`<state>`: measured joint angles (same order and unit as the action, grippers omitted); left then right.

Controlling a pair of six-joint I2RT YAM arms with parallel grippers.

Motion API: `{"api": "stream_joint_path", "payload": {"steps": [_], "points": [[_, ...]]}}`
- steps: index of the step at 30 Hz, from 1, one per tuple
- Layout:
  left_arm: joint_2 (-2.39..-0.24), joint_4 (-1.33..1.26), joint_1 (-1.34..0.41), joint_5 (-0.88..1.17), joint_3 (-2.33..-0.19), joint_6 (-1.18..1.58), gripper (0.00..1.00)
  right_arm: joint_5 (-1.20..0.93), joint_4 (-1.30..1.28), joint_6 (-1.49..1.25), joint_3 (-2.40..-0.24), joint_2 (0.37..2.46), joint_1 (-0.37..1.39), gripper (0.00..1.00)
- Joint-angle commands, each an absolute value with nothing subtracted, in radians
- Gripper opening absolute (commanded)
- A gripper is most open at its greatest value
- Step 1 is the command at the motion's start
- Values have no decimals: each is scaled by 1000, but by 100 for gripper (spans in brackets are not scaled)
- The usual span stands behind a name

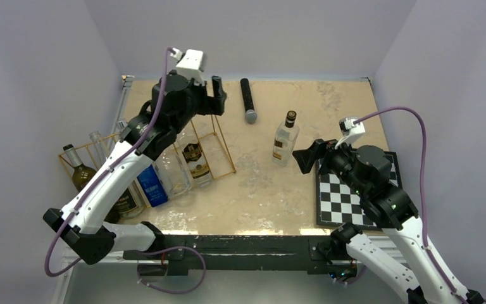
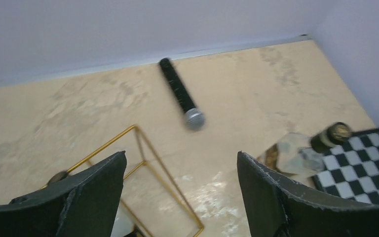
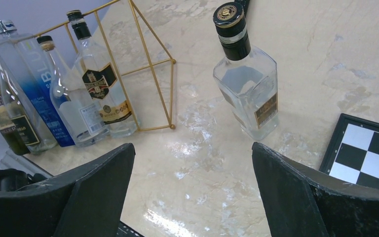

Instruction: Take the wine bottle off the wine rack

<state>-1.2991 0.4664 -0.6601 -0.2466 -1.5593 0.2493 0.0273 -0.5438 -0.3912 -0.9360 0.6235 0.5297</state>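
The gold wire wine rack stands at the table's left and holds several bottles. A dark green wine bottle leans at its far left end, beside a blue bottle, a clear bottle and a black-and-gold labelled bottle. The right wrist view shows the rack and the green bottle. My left gripper is open and empty above the rack's far right corner, jaws wide. My right gripper is open and empty over bare table.
A square clear bottle with a black cap stands mid-table, just left of my right gripper. A black microphone lies at the back. A black-and-white chessboard lies at the right.
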Motion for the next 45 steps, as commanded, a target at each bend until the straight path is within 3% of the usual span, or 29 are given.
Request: {"api": "stream_joint_path", "payload": {"steps": [1,5,13,20,24,32,35,40,43,45], "points": [[-1244,630,-544,-401,-1447,331,85,3,-468,-397,-944,647,531,93],[-1217,686,-483,-500,-1381,363,83,3,-462,-403,-935,651,530,93],[-1240,700,-378,-415,-1272,442,81,3,-368,-356,-916,665,532,93],[-1326,707,-301,-306,-1320,460,76,113,-137,-187,-931,861,531,90],[-1374,709,-288,-261,-1330,460,69,112,-110,-147,-979,976,530,88],[-1422,673,-276,-281,-1332,441,66,233,-96,-64,-1036,1148,531,83],[-1433,638,-275,-261,-1333,446,64,231,-94,-50,-1063,1183,531,76],[-1452,615,-275,-252,-1344,442,56,227,-102,-46,-1087,1180,530,55],[-1460,617,-275,-257,-1345,432,53,247,-98,-27,-1087,1161,531,33],[-1457,617,-275,-257,-1341,428,45,271,-84,-7,-1088,1146,530,16]]}}
